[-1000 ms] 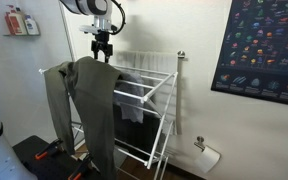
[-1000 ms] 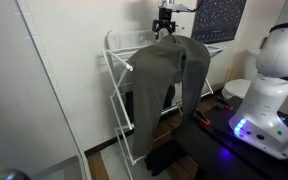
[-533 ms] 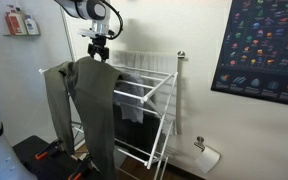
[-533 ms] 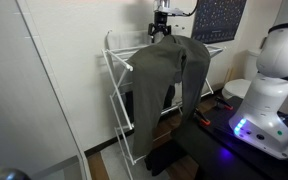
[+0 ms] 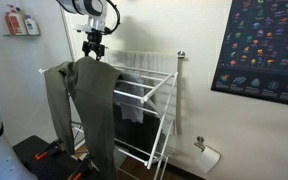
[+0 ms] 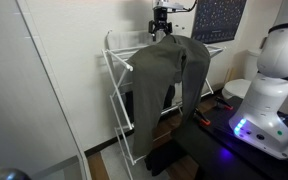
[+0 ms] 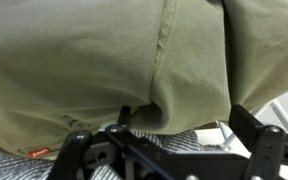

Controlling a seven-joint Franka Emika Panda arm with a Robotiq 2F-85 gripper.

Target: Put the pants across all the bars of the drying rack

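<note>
The olive-grey pants (image 5: 89,100) hang over one end of the white drying rack (image 5: 156,95), with both legs falling down its side; they show in both exterior views (image 6: 166,75). Most of the bars (image 5: 144,68) are bare. My gripper (image 5: 94,47) hovers just above the pants' top fold, as the exterior view (image 6: 162,28) shows. In the wrist view the gripper (image 7: 184,118) is open, its fingers wide apart with a fold of the pants (image 7: 104,50) between them but not pinched.
A smaller dark cloth (image 5: 132,112) hangs on a lower rail of the rack. A poster (image 5: 259,45) and a toilet paper holder (image 5: 206,155) are on the wall. The robot's white base (image 6: 269,85) stands beside the rack (image 6: 114,75).
The gripper has shifted a little sideways along the top of the rack, staying just above the pants. The pants have not moved.
</note>
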